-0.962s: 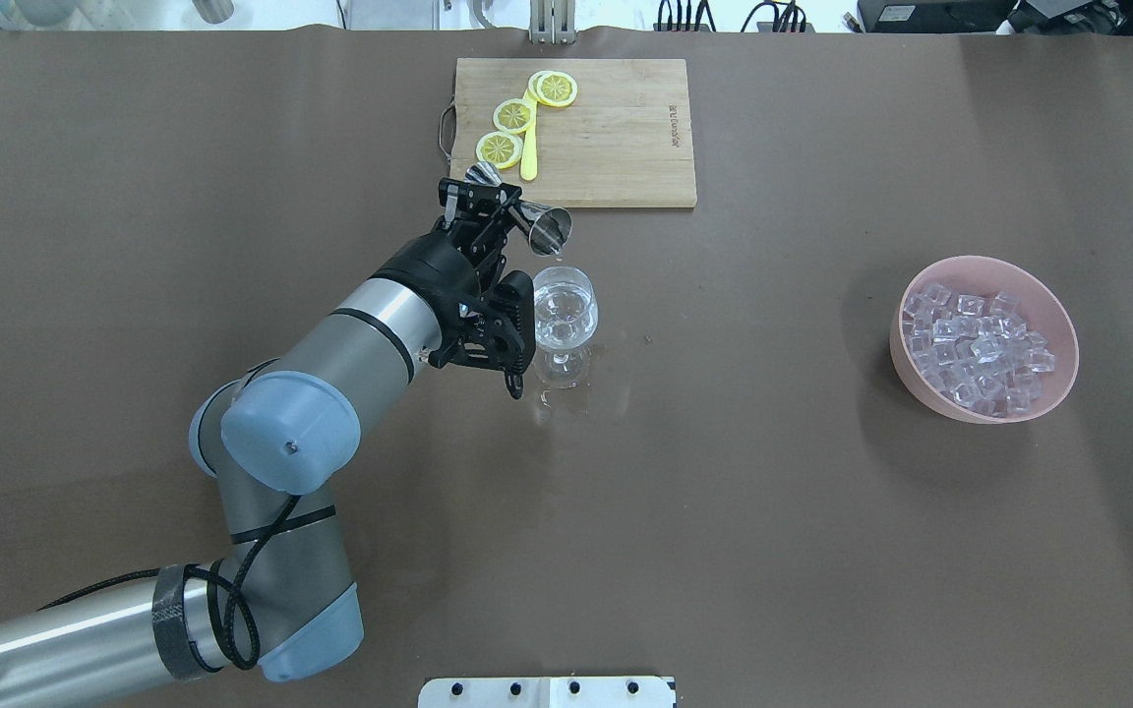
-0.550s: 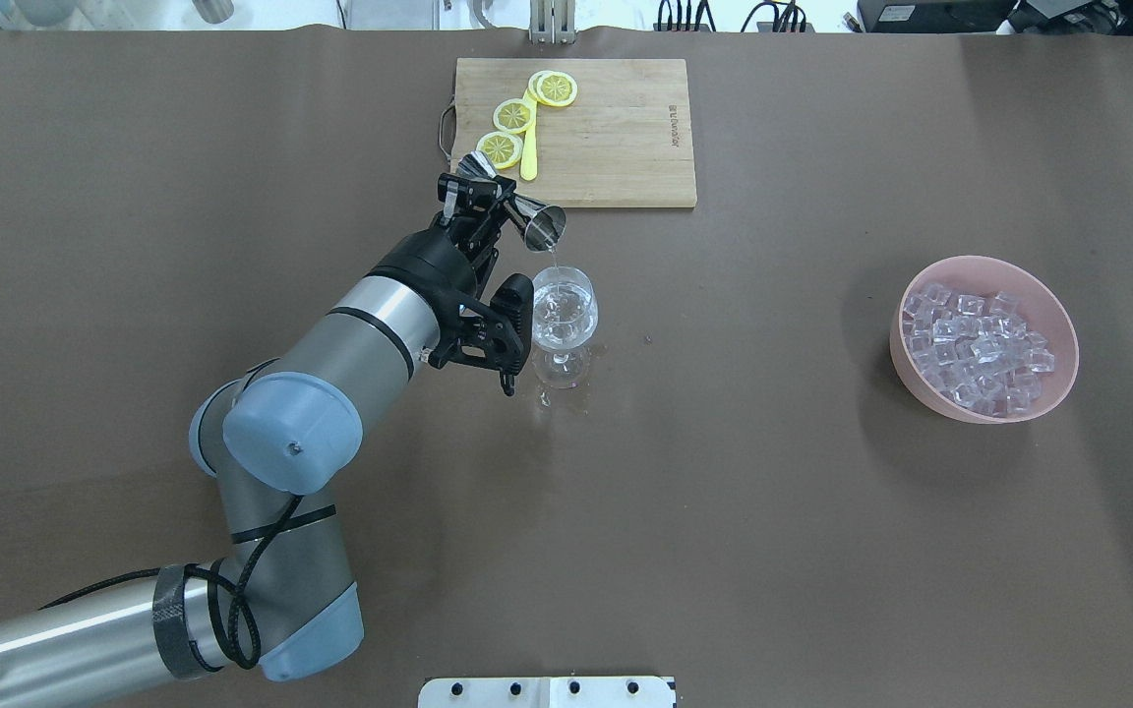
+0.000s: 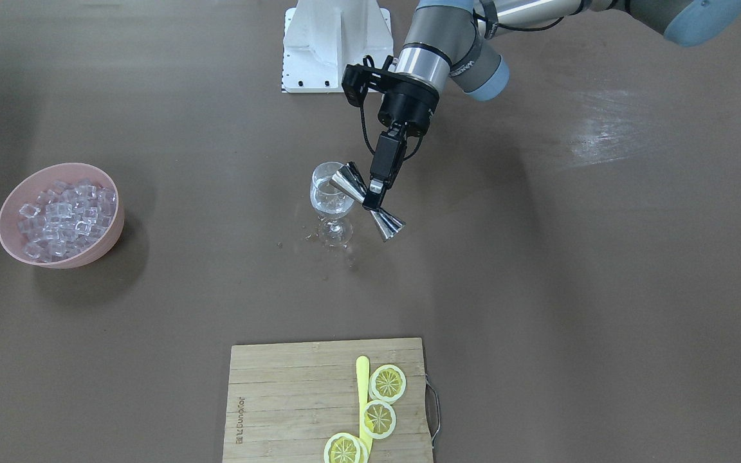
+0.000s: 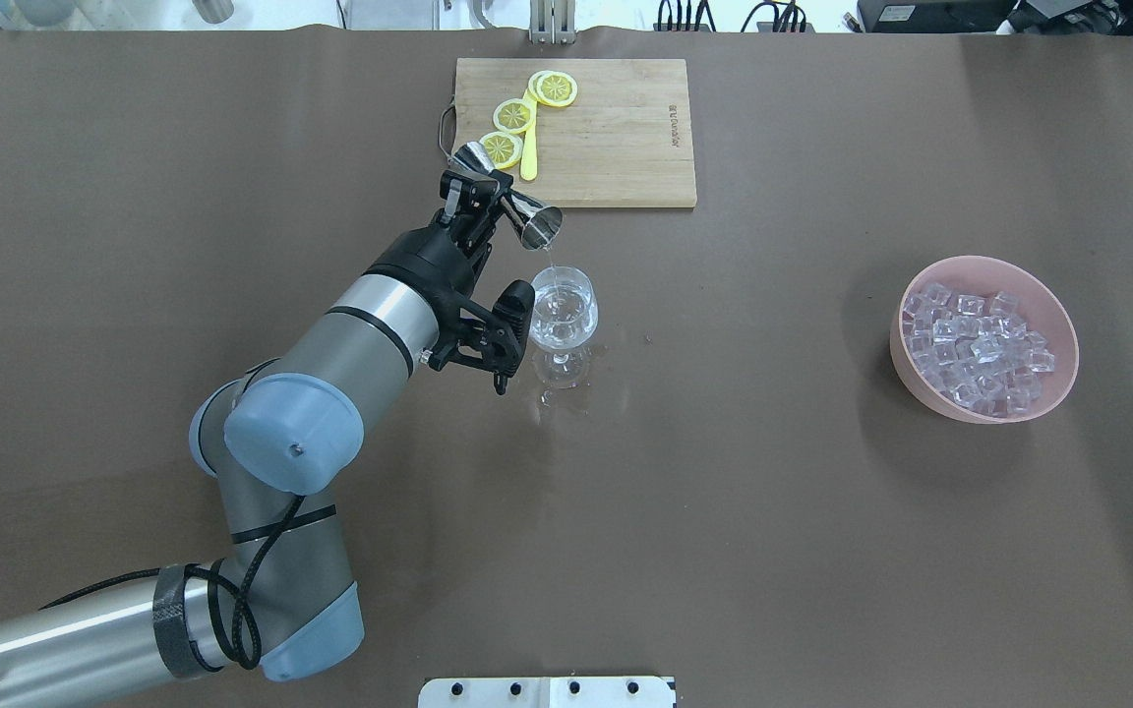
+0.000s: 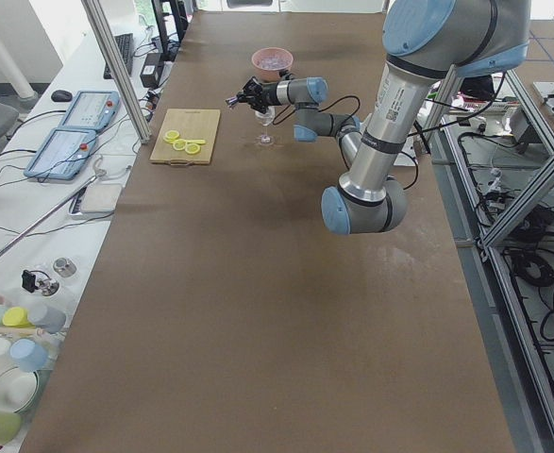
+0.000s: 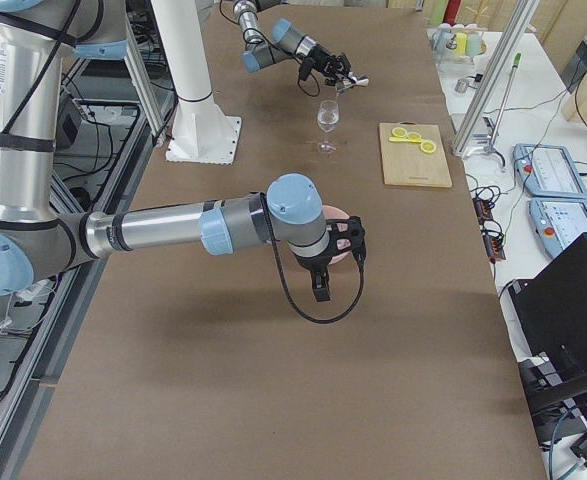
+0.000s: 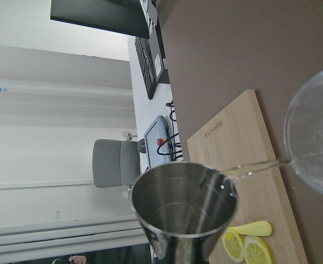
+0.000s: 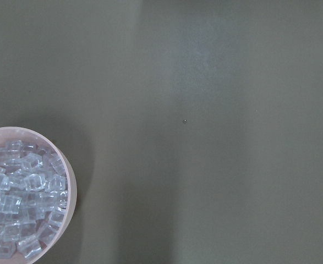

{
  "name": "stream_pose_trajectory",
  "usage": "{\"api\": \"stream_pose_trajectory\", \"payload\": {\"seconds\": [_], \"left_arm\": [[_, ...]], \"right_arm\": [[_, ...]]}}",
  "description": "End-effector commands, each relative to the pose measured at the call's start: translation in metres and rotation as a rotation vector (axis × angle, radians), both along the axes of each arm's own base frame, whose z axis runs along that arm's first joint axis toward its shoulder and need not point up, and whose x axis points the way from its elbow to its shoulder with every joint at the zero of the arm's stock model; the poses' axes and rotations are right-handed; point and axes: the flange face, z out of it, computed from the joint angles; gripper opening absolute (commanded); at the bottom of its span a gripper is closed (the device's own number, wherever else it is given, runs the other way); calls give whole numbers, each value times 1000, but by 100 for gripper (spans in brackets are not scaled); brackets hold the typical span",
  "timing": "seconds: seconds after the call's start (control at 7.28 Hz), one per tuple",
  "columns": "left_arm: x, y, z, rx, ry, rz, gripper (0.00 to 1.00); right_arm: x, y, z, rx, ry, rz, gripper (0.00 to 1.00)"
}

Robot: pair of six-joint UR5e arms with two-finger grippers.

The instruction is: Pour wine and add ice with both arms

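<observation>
My left gripper (image 4: 486,192) is shut on the waist of a steel double-cone jigger (image 4: 539,226), tilted mouth-down over a stemmed glass (image 4: 564,313). A thin stream of clear wine (image 7: 255,168) runs from the jigger's lip into the glass (image 7: 315,137), which holds a little liquid. In the front view the jigger (image 3: 388,225) sits just right of the glass (image 3: 329,196). The ice (image 4: 978,342) fills a pink bowl (image 4: 1058,305) at the right. My right gripper (image 6: 320,285) hangs beside that bowl; I cannot tell if it is open. Its wrist view shows the ice (image 8: 21,203).
A wooden cutting board (image 4: 616,138) with four lemon slices (image 4: 513,115) and a yellow stick (image 4: 529,157) lies beyond the glass. Spilled droplets (image 4: 552,398) wet the table by the glass's foot. The white base block (image 3: 335,45) stands at the robot's side.
The left gripper has drawn the jigger slightly left and away from the glass and tipped it further. The drip at its lip has become a thin stream into the glass.
</observation>
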Motion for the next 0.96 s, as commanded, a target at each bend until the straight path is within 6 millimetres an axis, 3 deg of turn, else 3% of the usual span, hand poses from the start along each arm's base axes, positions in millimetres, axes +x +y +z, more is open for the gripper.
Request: {"api": "stream_pose_trajectory", "payload": {"seconds": [0.0, 0.55, 0.82], "left_arm": [[0, 0, -1, 41, -73, -6, 0], [0, -1, -12, 112, -190, -23, 0], [-8, 2, -15, 79, -24, -17, 0]], "right_arm": [[0, 0, -1, -4, -2, 5, 100], [0, 1, -8, -7, -8, 18, 100], [0, 1, -10, -3, -10, 19, 100]]}}
